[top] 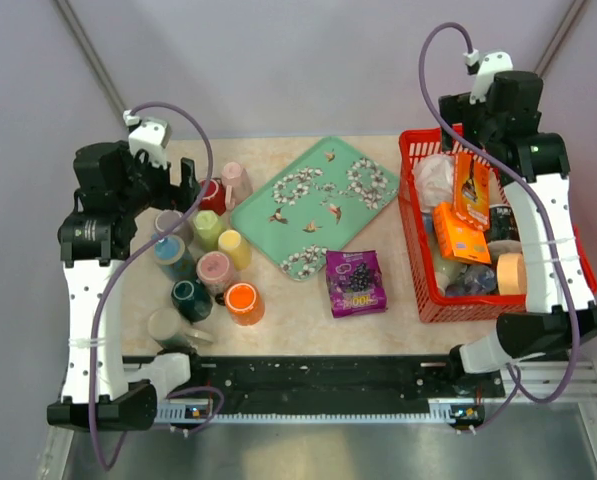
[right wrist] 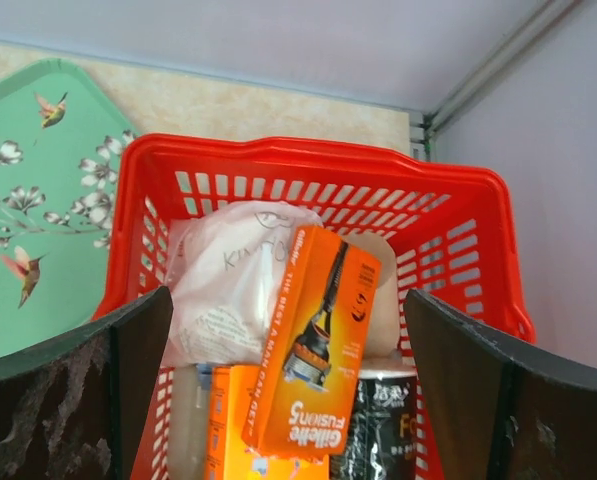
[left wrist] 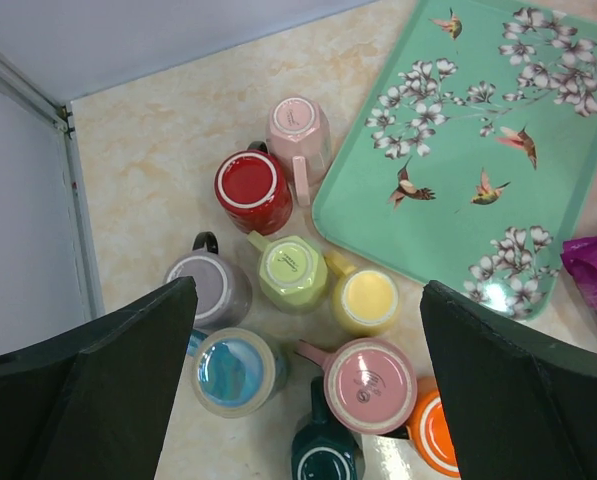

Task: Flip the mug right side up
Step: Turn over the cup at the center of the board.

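Hanging released and empty above the left half of the surface [top: 308, 320]: the left tool [left wrist: 308, 283], dark fingers [left wrist: 108, 380] spread wide, gripping nothing. Directly below, framed between those fingers, a tight cluster of mugs [top: 213, 268], most of them standing with bases up. At the middle of the cluster, a pale green mug [left wrist: 290, 272] beside a yellow mug [left wrist: 366, 300]; the yellow one stands base up. Toward the back wall, a red mug [left wrist: 253, 190] touching a pale pink mug [left wrist: 298, 135]. To the left, a grey mug [left wrist: 210, 288] with a dark handle. Nearer the arm, a blue-glazed mug [left wrist: 234, 370], a pink mug [left wrist: 370, 385], a dark teal mug [left wrist: 326, 455] and an orange mug [left wrist: 438, 435], packed close. Just right of the cluster, a mint-green tray [left wrist: 458, 230] printed with birds and blossom, flat on the surface. Near the tray's front corner, a purple packet [top: 356, 283].

Over on the right, likewise released and empty: the right tool [right wrist: 288, 292], raised over a red basket [right wrist: 318, 165]. Inside the basket, an orange razor box [right wrist: 313, 340] leaning against a white plastic bag [right wrist: 228, 280], with more packages crowded underneath.
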`<state>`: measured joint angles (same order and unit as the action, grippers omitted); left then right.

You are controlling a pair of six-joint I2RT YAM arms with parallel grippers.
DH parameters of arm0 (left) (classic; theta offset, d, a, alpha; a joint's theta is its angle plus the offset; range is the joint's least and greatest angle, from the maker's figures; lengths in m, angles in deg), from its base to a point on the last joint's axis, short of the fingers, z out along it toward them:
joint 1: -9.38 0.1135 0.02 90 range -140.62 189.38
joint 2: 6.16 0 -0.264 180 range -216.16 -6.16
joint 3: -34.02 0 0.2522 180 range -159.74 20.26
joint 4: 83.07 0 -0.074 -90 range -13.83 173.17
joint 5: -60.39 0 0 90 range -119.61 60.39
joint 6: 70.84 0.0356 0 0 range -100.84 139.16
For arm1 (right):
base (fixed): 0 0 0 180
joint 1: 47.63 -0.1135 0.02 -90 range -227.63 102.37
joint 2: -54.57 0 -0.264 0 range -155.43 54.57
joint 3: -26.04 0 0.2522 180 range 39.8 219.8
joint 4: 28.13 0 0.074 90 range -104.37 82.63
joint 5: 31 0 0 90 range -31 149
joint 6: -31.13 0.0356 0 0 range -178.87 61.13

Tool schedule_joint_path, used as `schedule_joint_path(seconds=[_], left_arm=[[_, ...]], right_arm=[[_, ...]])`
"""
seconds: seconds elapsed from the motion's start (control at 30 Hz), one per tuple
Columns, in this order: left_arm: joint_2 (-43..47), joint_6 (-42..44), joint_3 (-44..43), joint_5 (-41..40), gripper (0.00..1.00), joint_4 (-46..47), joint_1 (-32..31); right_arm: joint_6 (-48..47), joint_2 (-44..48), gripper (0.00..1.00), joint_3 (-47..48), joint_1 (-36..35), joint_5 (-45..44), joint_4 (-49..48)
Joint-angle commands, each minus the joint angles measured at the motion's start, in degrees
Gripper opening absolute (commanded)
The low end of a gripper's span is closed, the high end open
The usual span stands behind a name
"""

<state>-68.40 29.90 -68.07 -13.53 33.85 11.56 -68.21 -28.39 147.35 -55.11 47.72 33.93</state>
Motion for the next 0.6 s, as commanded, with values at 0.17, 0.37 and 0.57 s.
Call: schedule_joint_path(seconds=[0.17,0.37,0.57], left_arm=[[-7.71,3.07,-7.11,7.03,0.97,9.59,0.02],[-8.87,-4.68,5.07,11.17,0.92,14.15,-1.47],[-3.78,0.31,16.52,10.11,0.89,11.81,-4.90]], right_arm=[[-8.68,-5.28,0.99,1.27,-2.60,35.19,-8.55],[-13.59,-7.40,0.93,-9.42,-14.47,35.54,-13.20],[-13.51,-5.46,0.89,-24.91,-23.44,35.20,-22.88]])
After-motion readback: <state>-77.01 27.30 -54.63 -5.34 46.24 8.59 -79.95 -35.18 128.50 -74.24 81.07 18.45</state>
